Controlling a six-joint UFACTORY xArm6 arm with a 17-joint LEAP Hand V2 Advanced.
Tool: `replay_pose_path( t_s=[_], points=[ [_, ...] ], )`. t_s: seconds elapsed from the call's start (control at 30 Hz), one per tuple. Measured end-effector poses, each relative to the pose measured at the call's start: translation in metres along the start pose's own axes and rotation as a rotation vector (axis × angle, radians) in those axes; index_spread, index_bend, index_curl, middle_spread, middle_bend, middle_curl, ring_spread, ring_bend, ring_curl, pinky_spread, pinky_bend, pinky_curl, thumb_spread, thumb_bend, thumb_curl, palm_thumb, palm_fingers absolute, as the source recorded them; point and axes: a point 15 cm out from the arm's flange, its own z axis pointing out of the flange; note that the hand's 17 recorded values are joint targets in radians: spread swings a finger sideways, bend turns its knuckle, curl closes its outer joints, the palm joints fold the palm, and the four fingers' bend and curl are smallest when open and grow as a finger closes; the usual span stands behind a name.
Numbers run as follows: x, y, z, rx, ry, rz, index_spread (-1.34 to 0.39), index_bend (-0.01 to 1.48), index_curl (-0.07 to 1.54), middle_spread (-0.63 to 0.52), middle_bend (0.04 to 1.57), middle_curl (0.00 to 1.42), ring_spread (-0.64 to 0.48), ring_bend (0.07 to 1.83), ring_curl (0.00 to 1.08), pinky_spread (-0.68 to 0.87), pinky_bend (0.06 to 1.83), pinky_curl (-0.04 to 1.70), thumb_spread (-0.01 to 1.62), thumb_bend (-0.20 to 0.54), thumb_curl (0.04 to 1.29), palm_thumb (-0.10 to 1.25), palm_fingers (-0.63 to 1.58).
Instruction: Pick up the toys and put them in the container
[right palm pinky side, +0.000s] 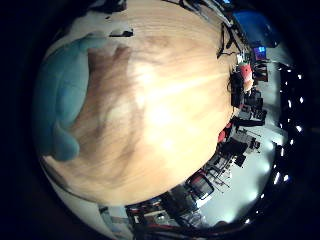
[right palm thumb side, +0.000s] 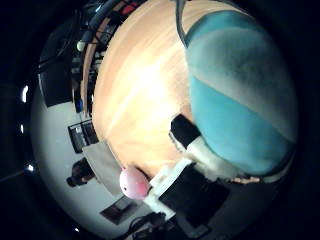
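A teal-blue soft toy (right palm thumb side: 240, 85) fills much of the right thumb side palm view, close against the palm. It also shows at the edge of the right little finger side palm view (right palm pinky side: 65, 90). A black and white finger (right palm thumb side: 195, 145) of my right hand (right palm thumb side: 200, 170) curls against the toy's side. The hand holds the toy above the wooden table (right palm pinky side: 170, 110). A small pink toy (right palm thumb side: 134, 182) sits by the table's edge, beside the hand.
The hand and toy cast a shadow (right palm pinky side: 115, 85) on the tabletop. Around the table are dark room furniture, a red thing (right palm pinky side: 245, 75) and a blue screen (right palm pinky side: 260, 48). Shelves (right palm thumb side: 85, 50) stand beyond the table's far edge.
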Motion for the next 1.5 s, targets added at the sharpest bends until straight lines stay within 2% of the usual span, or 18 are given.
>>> replay_pose_path(
  t_s=[0.17,0.37,0.57,0.77,0.93,1.27,1.5],
  points=[
    [-0.007,0.000,-0.004,0.007,0.002,-0.008,-0.41,0.13,0.22,-0.26,0.40,0.47,-0.32,1.07,0.35,-0.30,1.39,0.17,1.10,0.154,0.36,0.85,0.85],
    [-0.010,-0.003,-0.023,0.056,0.011,-0.016,-0.46,0.20,0.25,-0.36,0.54,0.56,-0.36,1.14,0.42,-0.45,1.38,0.23,1.06,0.206,0.40,1.06,1.10],
    [-0.015,0.000,-0.060,0.130,0.020,-0.023,-0.49,0.30,0.34,-0.41,0.63,0.62,-0.35,1.15,0.44,-0.51,1.29,0.26,1.00,0.164,0.41,1.12,1.19],
    [-0.030,0.013,-0.105,0.185,0.022,-0.042,-0.50,0.32,0.41,-0.42,0.67,0.65,-0.35,1.16,0.45,-0.55,1.24,0.29,0.94,0.105,0.42,1.15,1.18],
    [-0.069,0.039,-0.146,0.209,0.009,-0.099,-0.51,0.33,0.45,-0.42,0.67,0.66,-0.35,1.17,0.46,-0.57,1.22,0.30,0.91,0.070,0.42,1.17,1.18],
    [-0.199,0.106,-0.207,0.241,0.001,-0.336,-0.52,0.29,0.52,-0.43,0.68,0.68,-0.34,1.18,0.47,-0.60,1.17,0.33,0.88,0.002,0.44,1.22,1.17],
    [-0.302,0.163,-0.231,0.257,-0.035,-0.507,-0.53,0.25,0.57,-0.42,0.68,0.69,-0.35,1.18,0.47,-0.61,1.15,0.34,0.89,-0.008,0.46,1.23,1.16]
  ],
)
